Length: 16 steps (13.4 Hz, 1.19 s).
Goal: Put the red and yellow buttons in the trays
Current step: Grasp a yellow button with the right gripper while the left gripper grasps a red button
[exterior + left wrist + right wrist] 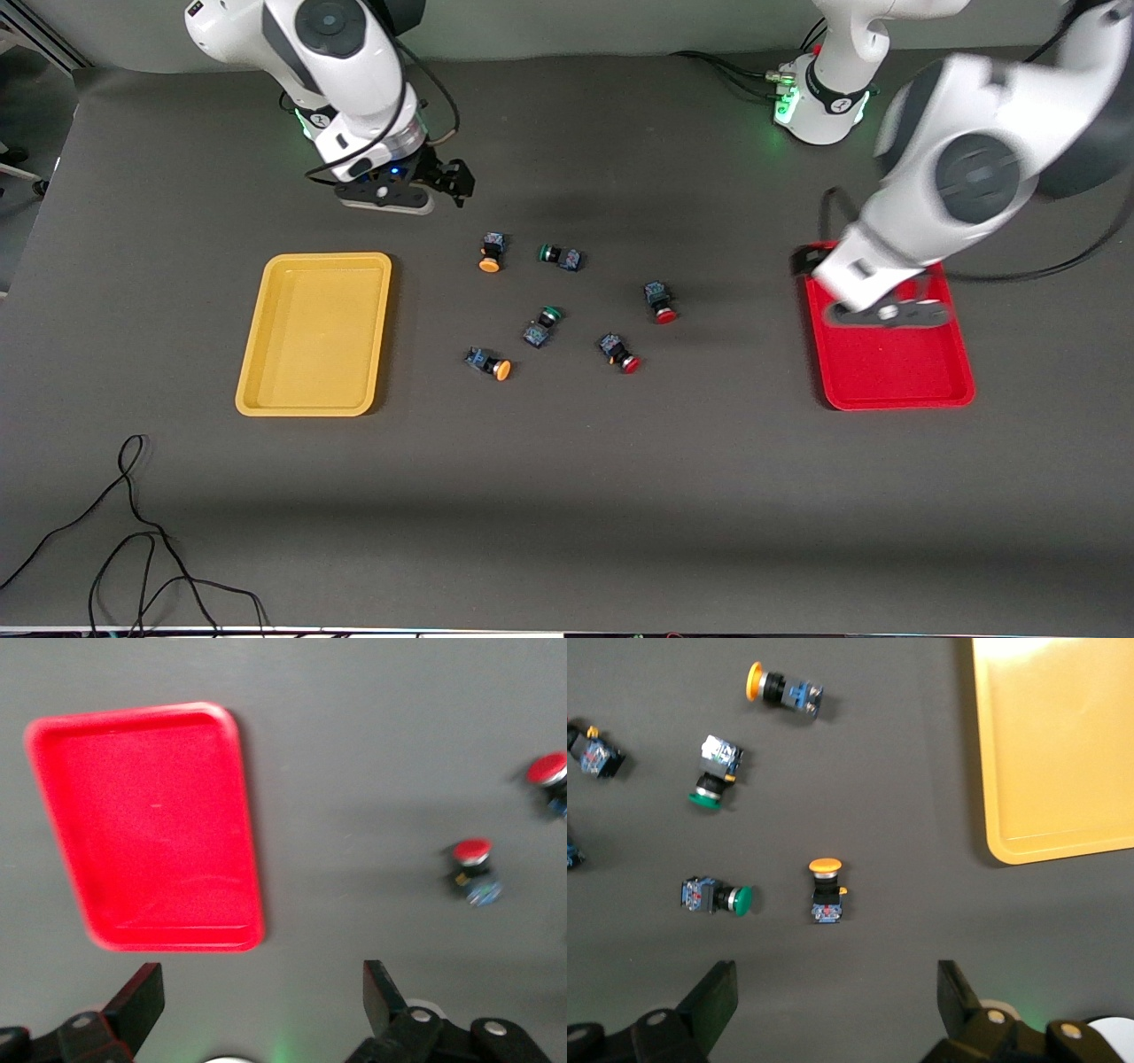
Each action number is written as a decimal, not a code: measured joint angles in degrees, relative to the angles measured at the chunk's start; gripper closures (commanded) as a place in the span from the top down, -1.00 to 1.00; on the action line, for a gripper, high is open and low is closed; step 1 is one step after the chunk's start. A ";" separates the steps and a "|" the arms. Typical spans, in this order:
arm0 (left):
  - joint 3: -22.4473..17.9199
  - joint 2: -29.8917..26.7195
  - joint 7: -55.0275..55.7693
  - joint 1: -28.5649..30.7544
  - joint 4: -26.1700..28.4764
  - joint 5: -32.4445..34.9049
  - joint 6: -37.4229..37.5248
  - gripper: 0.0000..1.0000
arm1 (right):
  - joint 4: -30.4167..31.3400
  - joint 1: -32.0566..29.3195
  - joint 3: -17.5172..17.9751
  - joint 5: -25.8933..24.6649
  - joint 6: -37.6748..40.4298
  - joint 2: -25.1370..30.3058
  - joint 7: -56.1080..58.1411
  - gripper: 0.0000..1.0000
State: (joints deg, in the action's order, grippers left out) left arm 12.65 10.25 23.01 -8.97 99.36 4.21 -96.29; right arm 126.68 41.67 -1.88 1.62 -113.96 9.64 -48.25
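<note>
Buttons (pixel 567 306) lie loose mid-desk, both trays (pixel 314 333) empty at 9 and 3 o'clock. Left gripper (pixel 263 1003) over red tray (pixel 895 354), right gripper (pixel 836 1001) above yellow button (pixel 825 889); fingers wide, empty. Risk: grabbing green buttons (pixel 560 256) close by, or caps rolling.

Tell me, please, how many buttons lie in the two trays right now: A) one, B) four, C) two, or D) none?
D: the yellow tray and the red tray hold no buttons; all six, including the red-capped and yellow-capped ones, lie on the table between the trays.
</note>
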 measured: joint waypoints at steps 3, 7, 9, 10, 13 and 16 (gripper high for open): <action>3.17 9.54 14.83 -2.95 -3.06 0.05 -6.56 0.99 | 4.40 3.16 -0.08 0.00 -5.33 0.16 0.00 1.00; 3.42 18.94 21.98 -8.36 -3.88 0.07 -13.86 0.98 | 12.07 5.91 -0.09 0.00 -15.64 -0.53 0.00 1.00; 3.41 21.53 23.73 -9.37 -2.24 0.08 -18.07 0.98 | 14.77 5.91 -0.20 0.00 -20.97 -2.80 0.00 1.00; 3.42 22.09 25.07 -9.65 -1.20 0.09 -19.65 0.97 | 15.75 5.91 -0.24 0.00 -24.09 -4.71 0.00 1.00; 3.47 22.27 28.89 -11.95 1.90 0.10 -23.45 0.95 | 17.68 5.92 -0.25 0.00 -34.71 -12.42 0.00 1.00; 3.47 22.26 31.58 -13.38 4.43 0.12 -26.61 0.91 | 17.77 5.92 -0.26 0.00 -41.71 -19.49 0.00 1.00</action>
State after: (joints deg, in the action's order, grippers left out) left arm 16.12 32.52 54.59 -22.35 103.80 4.33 -122.90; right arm 144.46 47.59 -2.14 1.63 -155.67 -9.85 -48.24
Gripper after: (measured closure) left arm 0.035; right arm 0.000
